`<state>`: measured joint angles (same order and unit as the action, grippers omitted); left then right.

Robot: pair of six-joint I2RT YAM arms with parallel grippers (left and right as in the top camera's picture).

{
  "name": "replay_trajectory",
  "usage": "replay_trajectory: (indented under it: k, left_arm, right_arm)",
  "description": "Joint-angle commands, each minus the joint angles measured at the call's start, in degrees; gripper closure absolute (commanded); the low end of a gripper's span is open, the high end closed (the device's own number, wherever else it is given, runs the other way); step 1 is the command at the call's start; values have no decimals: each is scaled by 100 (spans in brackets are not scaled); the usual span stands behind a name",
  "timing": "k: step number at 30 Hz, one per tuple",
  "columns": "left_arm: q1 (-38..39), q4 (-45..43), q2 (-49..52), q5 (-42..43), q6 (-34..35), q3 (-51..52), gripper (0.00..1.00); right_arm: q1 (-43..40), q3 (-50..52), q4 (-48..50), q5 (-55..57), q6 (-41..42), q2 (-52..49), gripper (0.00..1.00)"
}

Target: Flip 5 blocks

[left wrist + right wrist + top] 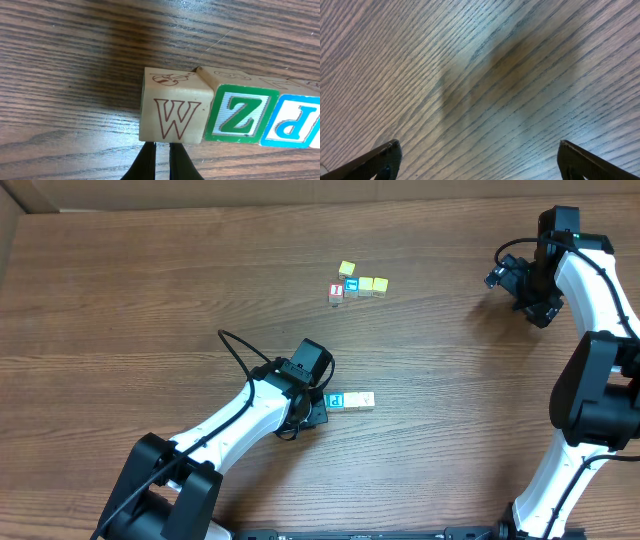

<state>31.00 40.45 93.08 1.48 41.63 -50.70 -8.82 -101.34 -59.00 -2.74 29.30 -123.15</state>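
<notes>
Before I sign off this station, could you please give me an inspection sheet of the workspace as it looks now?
Surface: wood-grain table, no spills seen.
Job's things: one close row of letter blocks: W block, green Z block, blue P block, two cream blocks.
Clutter: separate cluster farther back: yellow cubes, red-faced cube, blue-faced cube.
Grippers: left gripper shut, empty, tips right by the W block; right gripper open, empty, above bare wood.
Cables: black cable loop on the left arm, clear of the blocks.
Surroundings: tan strip beyond the table's far edge.
</notes>
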Motion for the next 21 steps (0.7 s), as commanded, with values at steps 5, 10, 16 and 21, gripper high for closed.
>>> replay_trajectory:
  k: [5,10,16,21]
  left_arm:
    - [-28,-52,57,-42,-138,-101,95]
    - [-28,-66,57,-42,-140,-101,95]
    - [-28,-94,57,-44,-142,-103,95]
    - [-28,-133,57,-46,-188,-103,95]
  right_arm:
    - [7,-96,28,9,-22,175,0]
    - [7,-96,28,9,-22,173,0]
    - [7,-96,26,9,-22,175,0]
    - [7,-96,28,9,-22,173,0]
